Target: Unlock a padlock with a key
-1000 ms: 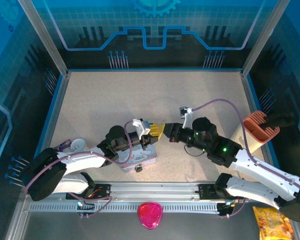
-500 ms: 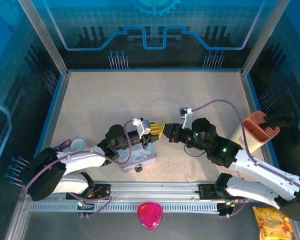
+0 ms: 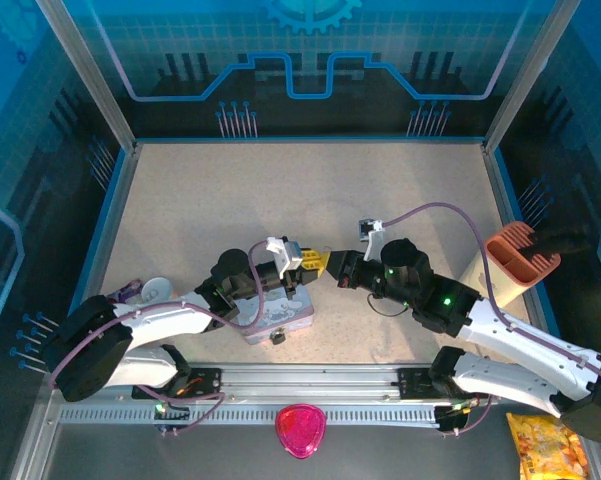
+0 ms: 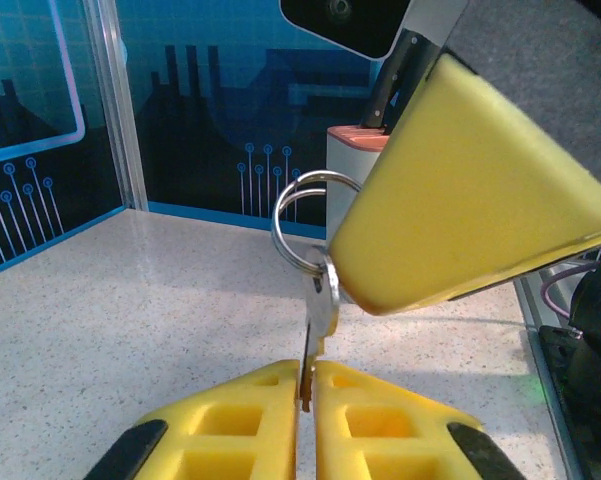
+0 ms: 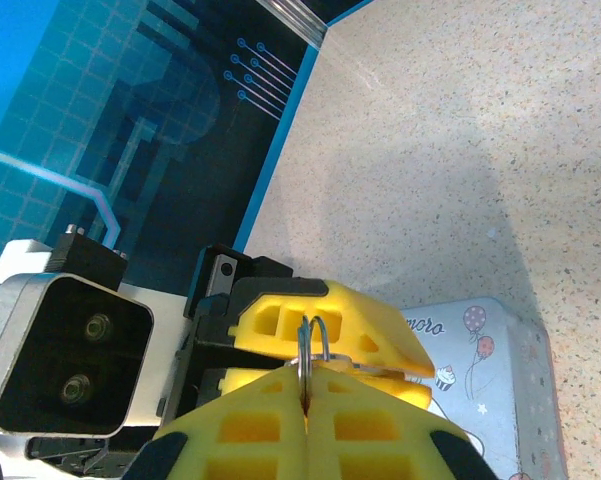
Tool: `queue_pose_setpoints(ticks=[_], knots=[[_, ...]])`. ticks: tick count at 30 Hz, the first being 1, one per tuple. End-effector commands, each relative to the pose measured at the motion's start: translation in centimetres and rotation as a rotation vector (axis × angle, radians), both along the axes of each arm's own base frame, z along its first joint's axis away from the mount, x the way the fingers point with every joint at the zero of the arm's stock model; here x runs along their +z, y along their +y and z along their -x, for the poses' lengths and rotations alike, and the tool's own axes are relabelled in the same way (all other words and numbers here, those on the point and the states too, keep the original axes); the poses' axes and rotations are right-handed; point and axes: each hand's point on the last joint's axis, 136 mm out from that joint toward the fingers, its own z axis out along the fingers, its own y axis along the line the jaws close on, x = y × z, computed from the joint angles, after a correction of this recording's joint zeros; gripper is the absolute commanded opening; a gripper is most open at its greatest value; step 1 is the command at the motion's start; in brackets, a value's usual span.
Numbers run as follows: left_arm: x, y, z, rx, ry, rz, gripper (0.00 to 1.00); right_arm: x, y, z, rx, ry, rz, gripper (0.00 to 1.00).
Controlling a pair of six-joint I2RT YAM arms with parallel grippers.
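My two grippers meet tip to tip just above the pale blue tin (image 3: 280, 318). The small silver key (image 4: 320, 300) hangs edge-on from a double key ring (image 4: 305, 225). My left gripper (image 4: 307, 368) is shut on the tip of the key's blade. My right gripper (image 5: 305, 372) is shut on the key ring (image 5: 308, 345), and one of its yellow fingers (image 4: 470, 210) looms in the left wrist view. From above, the left gripper (image 3: 317, 262) and right gripper (image 3: 332, 266) touch. A tiny dark thing (image 3: 277, 338) at the tin's front edge looks like the padlock.
A salmon-coloured holder (image 3: 523, 255) stands at the right wall. A pink dish (image 3: 300, 430) and a snack bag (image 3: 545, 445) lie in front of the rail. A white object (image 3: 155, 290) sits by the left arm. The far half of the table is bare.
My left gripper's jaws have closed onto the key's blade. The right arm has edged slightly down, still holding the ring.
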Motion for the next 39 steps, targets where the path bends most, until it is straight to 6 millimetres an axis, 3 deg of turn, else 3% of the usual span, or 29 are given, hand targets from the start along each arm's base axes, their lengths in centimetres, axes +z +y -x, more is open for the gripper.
queue_pose_setpoints(ticks=[1, 5, 11, 14, 18, 26, 32, 39], knots=[[2.4, -0.2, 0.2, -0.021, -0.078, 0.022, 0.00, -0.3, 0.0, 0.1, -0.010, 0.004, 0.002, 0.00], [1.8, -0.1, -0.4, 0.016, -0.095, -0.052, 0.00, -0.2, -0.9, -0.1, -0.042, -0.008, 0.032, 0.00], [0.4, 0.5, -2.8, 0.101, -0.231, -0.304, 0.00, -0.6, -6.3, -0.5, -0.196, 0.001, 0.094, 0.37], [0.2, 0.4, -4.4, 0.140, -0.343, -0.417, 0.00, -0.7, -7.9, -0.4, -0.231, 0.023, 0.057, 0.46], [-0.6, -0.6, -4.8, 0.029, -0.506, -0.625, 0.00, -1.3, -9.2, -0.1, -0.261, 0.085, 0.011, 0.47], [-2.2, -1.5, -4.7, -0.190, -0.783, -1.028, 0.00, -2.7, -9.8, 0.7, -0.286, 0.177, -0.127, 0.46], [-2.3, -2.5, -5.0, -0.196, -0.938, -1.140, 0.00, -4.8, -9.0, 0.6, -0.296, 0.263, -0.319, 0.43], [-2.4, -4.7, -4.9, -0.150, -1.091, -1.132, 0.00, -3.8, -7.7, 0.5, -0.252, 0.256, -0.385, 0.43]])
